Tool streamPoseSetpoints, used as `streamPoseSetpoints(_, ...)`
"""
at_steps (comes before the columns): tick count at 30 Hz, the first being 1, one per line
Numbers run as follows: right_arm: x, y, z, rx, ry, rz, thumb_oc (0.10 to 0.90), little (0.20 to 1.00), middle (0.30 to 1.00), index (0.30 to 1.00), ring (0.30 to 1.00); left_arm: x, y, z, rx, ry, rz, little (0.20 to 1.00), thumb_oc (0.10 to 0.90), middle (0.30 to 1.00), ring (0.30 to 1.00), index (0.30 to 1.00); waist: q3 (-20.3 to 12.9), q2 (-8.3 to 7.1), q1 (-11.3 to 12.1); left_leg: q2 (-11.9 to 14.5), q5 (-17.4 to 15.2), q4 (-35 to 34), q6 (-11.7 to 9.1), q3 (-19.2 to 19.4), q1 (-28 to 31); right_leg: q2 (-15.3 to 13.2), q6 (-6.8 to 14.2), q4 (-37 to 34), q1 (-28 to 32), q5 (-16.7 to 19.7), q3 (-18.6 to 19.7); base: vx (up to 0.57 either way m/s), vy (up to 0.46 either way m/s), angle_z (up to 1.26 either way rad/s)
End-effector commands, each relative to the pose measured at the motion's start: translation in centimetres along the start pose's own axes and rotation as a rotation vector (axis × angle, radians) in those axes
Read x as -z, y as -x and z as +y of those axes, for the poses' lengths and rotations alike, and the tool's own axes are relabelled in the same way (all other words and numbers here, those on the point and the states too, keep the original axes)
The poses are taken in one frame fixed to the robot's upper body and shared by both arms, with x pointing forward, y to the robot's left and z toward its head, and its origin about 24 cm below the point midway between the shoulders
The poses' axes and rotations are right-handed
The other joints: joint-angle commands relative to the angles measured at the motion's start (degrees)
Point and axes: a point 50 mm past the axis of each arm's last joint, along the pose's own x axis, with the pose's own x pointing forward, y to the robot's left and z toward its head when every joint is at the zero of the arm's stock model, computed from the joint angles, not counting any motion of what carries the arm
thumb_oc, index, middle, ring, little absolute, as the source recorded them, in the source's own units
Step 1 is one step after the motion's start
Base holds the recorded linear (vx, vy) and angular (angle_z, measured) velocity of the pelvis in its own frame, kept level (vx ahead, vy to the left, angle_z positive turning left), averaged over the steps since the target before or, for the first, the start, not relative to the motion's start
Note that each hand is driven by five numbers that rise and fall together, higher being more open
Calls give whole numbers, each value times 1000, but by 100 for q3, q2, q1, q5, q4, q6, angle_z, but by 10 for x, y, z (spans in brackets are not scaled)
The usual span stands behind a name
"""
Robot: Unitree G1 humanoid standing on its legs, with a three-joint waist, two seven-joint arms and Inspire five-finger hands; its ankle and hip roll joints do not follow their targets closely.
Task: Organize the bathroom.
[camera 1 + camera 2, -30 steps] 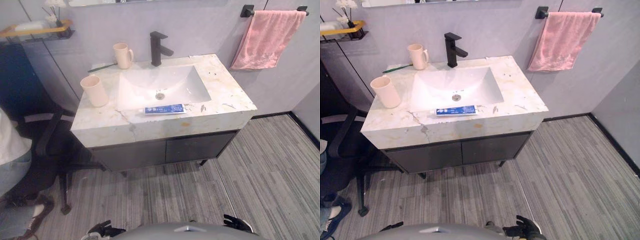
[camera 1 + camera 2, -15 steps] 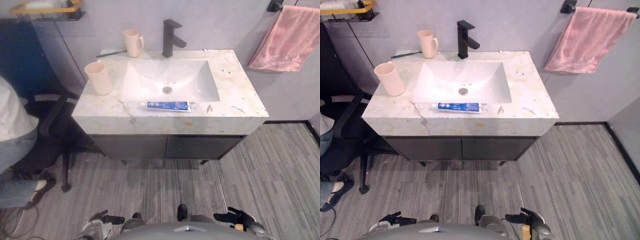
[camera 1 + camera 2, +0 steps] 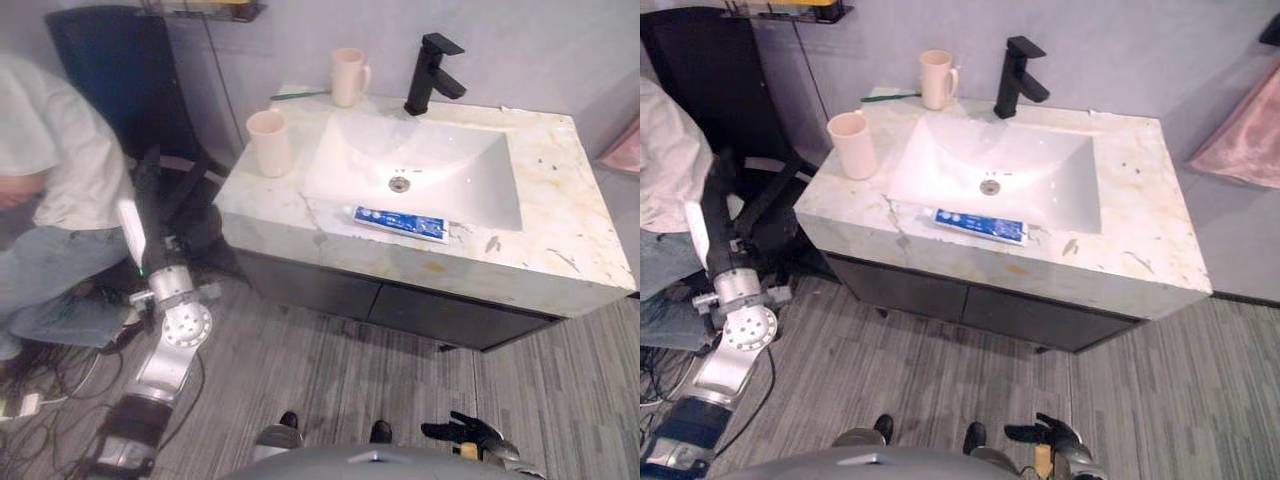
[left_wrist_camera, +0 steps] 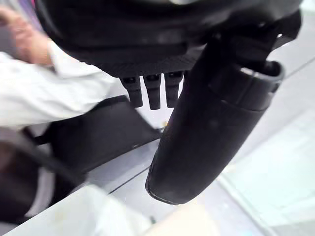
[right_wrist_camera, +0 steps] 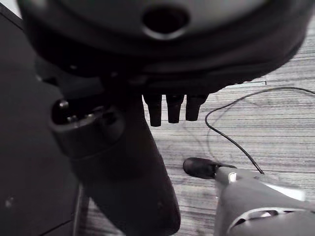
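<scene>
The toothpaste tube (image 3: 400,223) lies flat on the front rim of the vanity counter (image 3: 560,250), just beside the sink basin (image 3: 420,165), well up and ahead of the right hand. Its long axis runs along the counter's front edge, slightly skewed; which end holds the cap I cannot tell. A cup (image 3: 269,143) stands at the counter's left edge, a mug (image 3: 349,77) by the black faucet (image 3: 432,72), a toothbrush (image 3: 299,95) lying beside the mug. The step in hand looks like the approach: nothing is grasped. The left hand (image 4: 206,123) is raised with fingers straight and empty; the right hand (image 3: 1045,434) hangs low over the floor, relaxed and empty. Next, I judge, a hand must reach the tube
</scene>
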Motion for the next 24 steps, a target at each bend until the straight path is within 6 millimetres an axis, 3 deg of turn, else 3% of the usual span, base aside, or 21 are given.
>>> streamPoseSetpoints(1, 3, 0, 9, -3, -11, 4, 800, 900, 900, 900, 900, -63, -32, -2, 17, 6, -409, 900, 800, 900, 900, 900, -79, -345, -65, -521, 336, -250, 324, -45, -416, -36, -47, 104, 173, -485, -67, 0, 0, 0)
streamPoseSetpoints(5, 5, 0, 6, -6, 26, 14, 800, 900, 900, 900, 900, -101, -36, -21, 224, 2, -555, 900, 800, 900, 900, 900, -118, -275, -225, -499, 323, -275, 289, 29, -383, -12, -6, 69, 181, -478, 26, 10, 3, -6)
streamPoseSetpoints(10, 2, 0, 1, -7, 71, 8, 800, 900, 900, 900, 900, -116, -39, -43, 449, -67, -561, 900, 800, 900, 900, 900, -139, -173, -434, -486, 313, -307, 265, 158, -345, -17, 63, 10, 188, -455, 143, 8, 17, -7)
streamPoseSetpoints(13, -2, -1, -2, -8, 89, 5, 800, 900, 900, 900, 900, -115, -49, -53, 536, -135, -521, 900, 800, 900, 900, 900, -156, -101, -545, -481, 309, -307, 259, 231, -340, -35, 111, -5, 193, -451, 206, 22, 28, -16)
streamPoseSetpoints(20, 3, 0, -8, -4, 101, 23, 800, 900, 900, 900, 900, -118, -66, -52, 575, -223, -538, 900, 800, 900, 900, 900, -231, -41, -679, -461, 260, -307, 254, 355, -287, -48, 152, -5, 183, -462, 303, 32, 18, -11)
streamPoseSetpoints(24, 6, 0, -12, 1, 122, 35, 800, 900, 900, 900, 900, -102, -76, -58, 656, -269, -443, 900, 800, 900, 900, 900, -275, 9, -821, -453, 229, -307, 257, 468, -230, -37, 160, -5, 185, -467, 403, 41, 27, -7)
